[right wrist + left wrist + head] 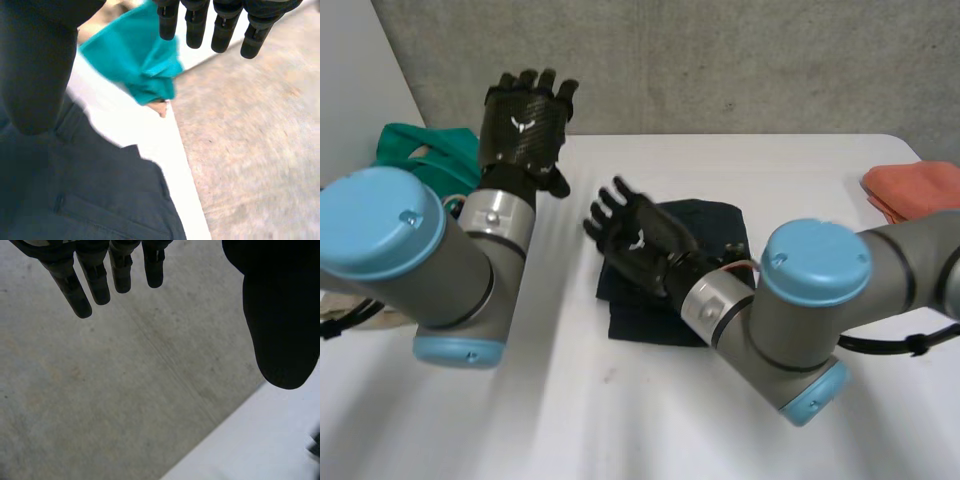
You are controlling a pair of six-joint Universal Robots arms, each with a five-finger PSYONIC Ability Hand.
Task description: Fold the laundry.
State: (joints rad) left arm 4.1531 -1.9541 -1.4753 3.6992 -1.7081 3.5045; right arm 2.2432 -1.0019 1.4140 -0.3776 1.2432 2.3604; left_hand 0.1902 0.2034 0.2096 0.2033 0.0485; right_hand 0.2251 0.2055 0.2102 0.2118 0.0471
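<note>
The dark garment (pixel 705 225) is navy woven cloth, matte, folded into a rough rectangle near the middle of the smooth white table (pixel 720 420). In the right wrist view the garment (pixel 90 195) shows stitched seams and what looks like a pocket edge, with one corner jutting onto the bare table (pixel 135 130).

The right hand (pixel 635 235) is black with a fine weave pattern on its back. It sits over the garment's ten o'clock corner, fingers spread and straight and holding nothing. Whether it touches the cloth cannot be told. In its own wrist view the fingers (pixel 225 25) hang straight, the thumb stands well apart from them, and the garment lies under the palm.

The left hand (pixel 525 125) is raised between ten and eleven o'clock from the garment, well apart from it, in front of the rough grey concrete wall (pixel 720 60). Its fingers (pixel 85 285) are straight, the thumb is held wide, and the hand is empty, with the wall (pixel 125 390) and the table edge (pixel 270 440) beyond them.

A crumpled green cloth (pixel 420 150) lies at ten o'clock from the garment. In the right wrist view the green cloth (pixel 135 60) lies beyond the fingertips. A folded orange cloth (pixel 915 190) lies between two and three o'clock.
</note>
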